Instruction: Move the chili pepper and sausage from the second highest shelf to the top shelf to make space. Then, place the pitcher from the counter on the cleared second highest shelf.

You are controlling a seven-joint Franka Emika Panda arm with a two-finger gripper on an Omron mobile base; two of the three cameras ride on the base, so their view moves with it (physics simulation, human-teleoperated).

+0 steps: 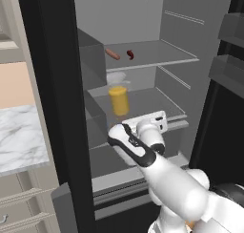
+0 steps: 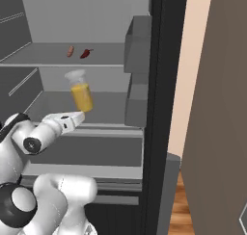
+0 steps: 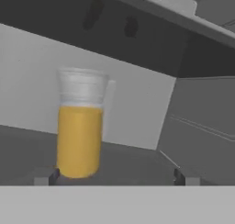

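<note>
Once the pitcher [image 3: 79, 126] was leaning on the second shelf, sausage [image 1: 112, 54] and chili pepper [image 1: 130, 55] at 12 o'clock above, the gripper [image 3: 114, 176] was spread wide, nothing held; a straight retreat was judged next.

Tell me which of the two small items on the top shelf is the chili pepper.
The chili pepper is the dark red, curved one, lying right of the sausage in both base views. The sausage is straight, pinkish-orange and slightly longer.
</note>
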